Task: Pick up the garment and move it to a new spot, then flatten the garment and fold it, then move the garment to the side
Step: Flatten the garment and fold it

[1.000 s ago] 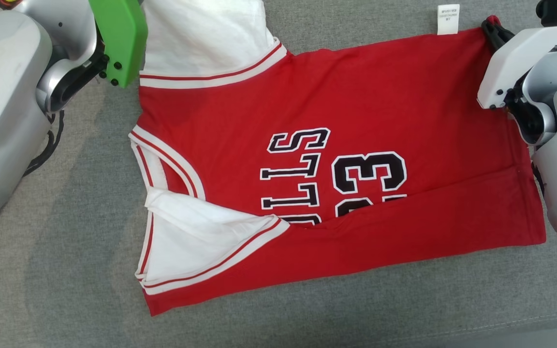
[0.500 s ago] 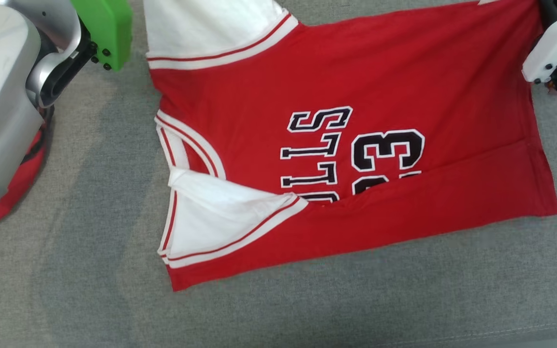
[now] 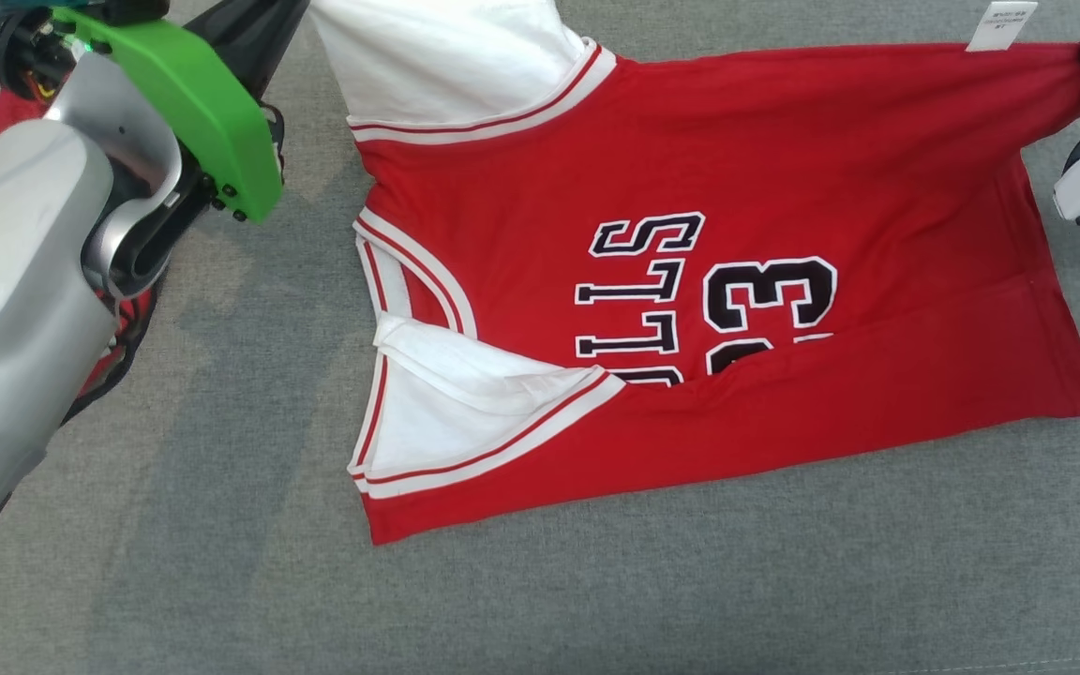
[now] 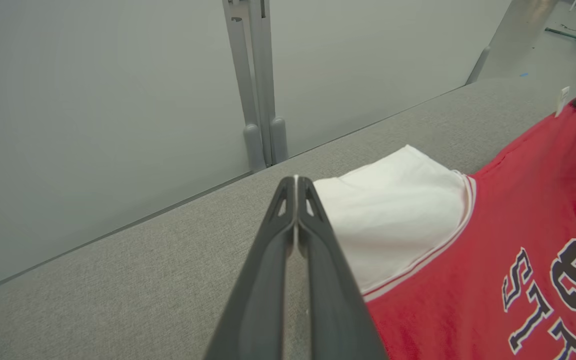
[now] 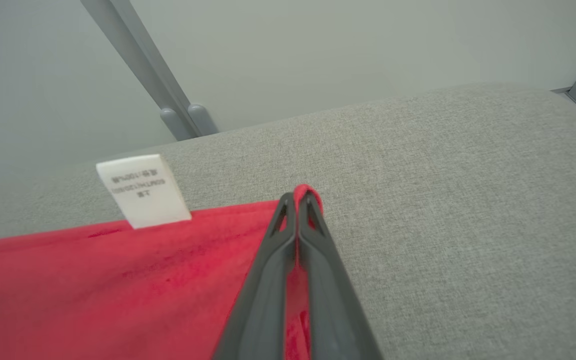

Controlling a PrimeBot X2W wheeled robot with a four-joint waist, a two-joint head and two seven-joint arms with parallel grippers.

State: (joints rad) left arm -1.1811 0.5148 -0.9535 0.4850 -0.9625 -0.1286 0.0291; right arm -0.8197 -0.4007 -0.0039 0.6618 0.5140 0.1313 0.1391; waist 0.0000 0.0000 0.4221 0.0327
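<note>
Two corners are pinched: my left gripper (image 4: pixel 296 184) is clamped on the jersey (image 3: pixel 737 141) at its white sleeve (image 4: pixel 393 210), and my right gripper (image 5: pixel 298 199) is clamped on the red hem corner just beside the white label (image 5: pixel 143 192). The jersey lies spread on the grey cushion (image 3: pixel 221 562), number side up, near edge folded over.

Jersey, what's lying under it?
Grey surface shows all round the jersey and runs beneath it. Anything else beneath is covered. Its folded near edge also hides part of the lettering.
</note>
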